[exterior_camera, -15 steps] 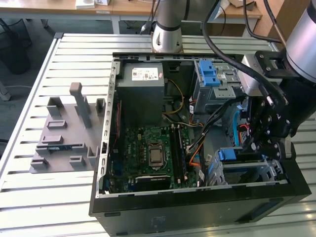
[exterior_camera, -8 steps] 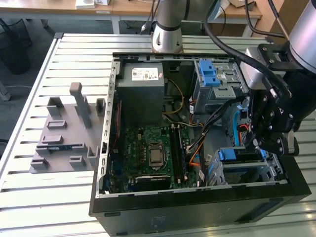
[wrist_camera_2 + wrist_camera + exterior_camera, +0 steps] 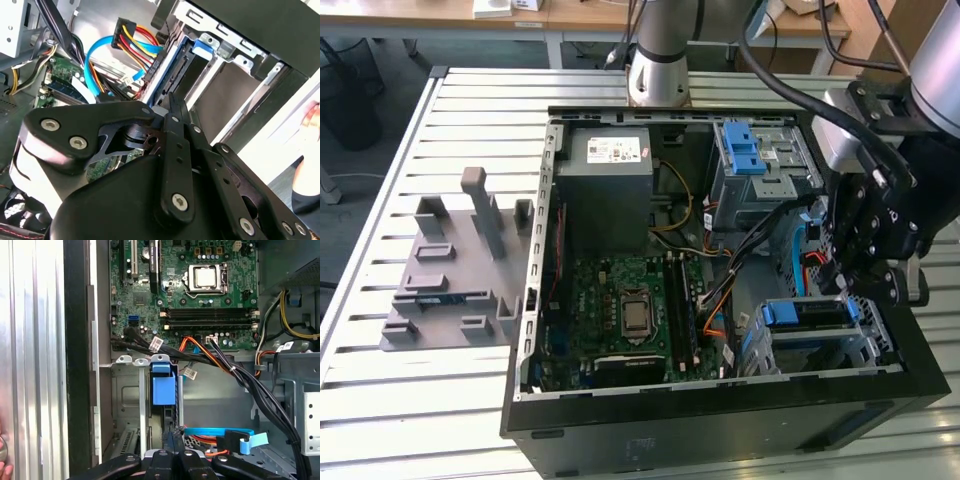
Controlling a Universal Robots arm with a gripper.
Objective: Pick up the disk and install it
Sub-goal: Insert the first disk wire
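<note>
The disk already sits in a slot of the grey sheet-metal bay, inside the open black computer case that lies on the slatted metal desk. In the exterior view this bay is just beside the green motherboard, on the exterior view's right of it, in the corner of the case.

The disk is seen mostly edge-on. In the first wrist view its blue plastic end bracket stands out between the bay's silver tabs. In the second wrist view, one long side shows as a dark slab with a blue plastic rail along it. The flat face is hidden by the bay walls, so I cannot tell what is on it.

The black end effector hangs over the bay, on the far side of the disk from the motherboard. Its two fingers are pressed together with nothing between them. Their tips are just beside the disk's outer end; whether they touch it I cannot tell.
</note>
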